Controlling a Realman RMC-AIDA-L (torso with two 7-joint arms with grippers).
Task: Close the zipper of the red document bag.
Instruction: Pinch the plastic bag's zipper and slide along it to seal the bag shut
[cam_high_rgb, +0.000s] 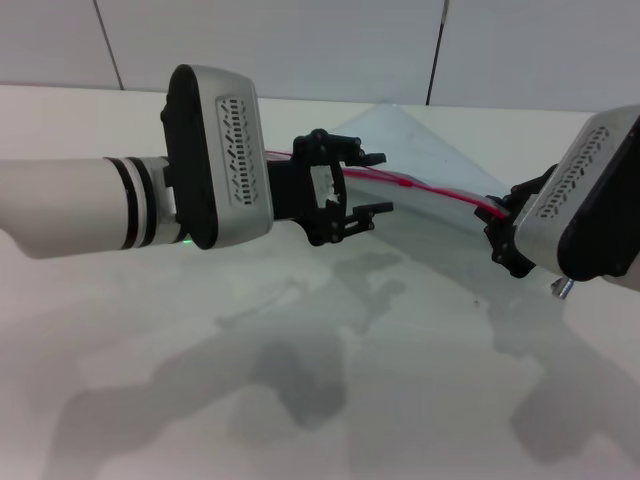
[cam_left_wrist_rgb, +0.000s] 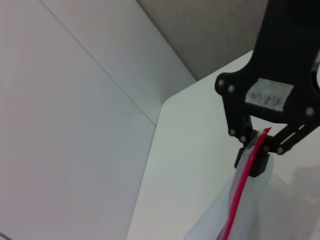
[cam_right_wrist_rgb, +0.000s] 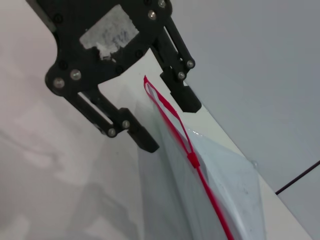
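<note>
The red document bag (cam_high_rgb: 432, 150), a translucent pale pouch, hangs above the table between my two grippers. Its zipper (cam_high_rgb: 420, 188) is a thin red line along the near edge. My right gripper (cam_high_rgb: 502, 236) is shut on the bag's right end, and the left wrist view shows it (cam_left_wrist_rgb: 255, 156) clamped on the red strip (cam_left_wrist_rgb: 240, 195). My left gripper (cam_high_rgb: 380, 183) stands open at the bag's left end. In the right wrist view its fingers (cam_right_wrist_rgb: 186, 98) straddle the zipper's tip (cam_right_wrist_rgb: 148, 84) without touching. The strip is split open from that tip to a small slider (cam_right_wrist_rgb: 192, 159).
The white table (cam_high_rgb: 300, 400) lies below, carrying only the arms' shadows. A panelled grey wall (cam_high_rgb: 300, 40) rises behind its far edge. The left arm's thick white forearm (cam_high_rgb: 70, 205) crosses the left side.
</note>
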